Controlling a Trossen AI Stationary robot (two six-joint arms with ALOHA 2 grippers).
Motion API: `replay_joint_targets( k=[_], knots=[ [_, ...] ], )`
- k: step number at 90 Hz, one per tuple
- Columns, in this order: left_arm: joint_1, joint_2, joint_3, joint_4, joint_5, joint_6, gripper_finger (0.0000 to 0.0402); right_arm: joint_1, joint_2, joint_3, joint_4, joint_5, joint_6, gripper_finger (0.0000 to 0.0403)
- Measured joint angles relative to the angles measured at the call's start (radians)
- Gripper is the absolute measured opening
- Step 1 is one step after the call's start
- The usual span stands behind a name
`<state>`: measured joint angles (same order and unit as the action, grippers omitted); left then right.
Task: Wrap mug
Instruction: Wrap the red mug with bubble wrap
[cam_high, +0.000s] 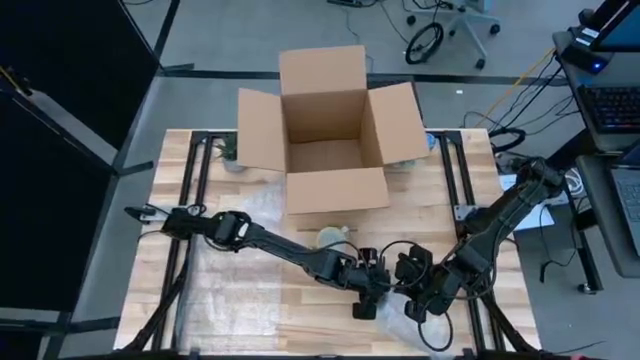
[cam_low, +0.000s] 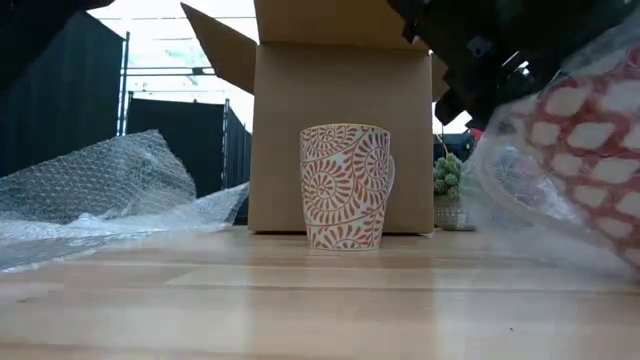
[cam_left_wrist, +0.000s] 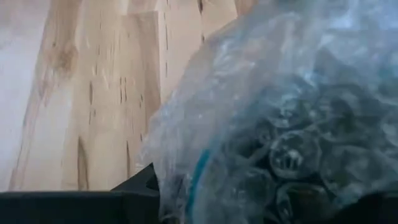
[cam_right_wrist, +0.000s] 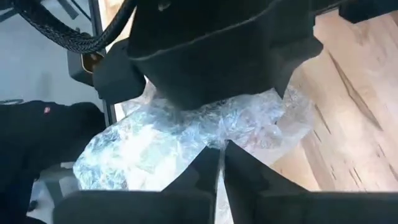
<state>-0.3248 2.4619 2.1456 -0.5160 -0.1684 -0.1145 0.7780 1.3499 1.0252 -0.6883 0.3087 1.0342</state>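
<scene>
2 grippers meet at the desk's (cam_high: 250, 300) near edge over a bubble-wrapped bundle (cam_high: 395, 318). Right gripper (cam_right_wrist: 219, 163) fingers pressed together; left gripper (cam_high: 368, 297) fingers unclear. Patterned mug (cam_low: 345, 186) stands before the box (cam_high: 330, 130).

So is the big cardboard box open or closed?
Open. In the high view the cardboard box has all its flaps folded outward and you can see its bare inside floor. The low view shows a flap sticking up too.
</scene>
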Motion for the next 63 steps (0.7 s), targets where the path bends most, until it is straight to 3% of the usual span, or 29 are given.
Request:
replay_joint_targets(
  k=[15, 33, 63],
  knots=[
    [0.000, 0.000, 0.000, 0.003, -0.005, -0.001, 0.0145, 0.011, -0.052, 0.000, -0.036, -0.051, 0.006, 0.0085],
    [0.001, 0.000, 0.000, 0.005, -0.006, -0.003, 0.0145, 0.058, -0.109, 0.000, -0.147, -0.091, 0.127, 0.0141],
    [0.001, 0.000, 0.001, 0.006, -0.007, -0.004, 0.0145, 0.168, -0.084, 0.000, -0.395, -0.098, 0.421, 0.0152]
  ],
)
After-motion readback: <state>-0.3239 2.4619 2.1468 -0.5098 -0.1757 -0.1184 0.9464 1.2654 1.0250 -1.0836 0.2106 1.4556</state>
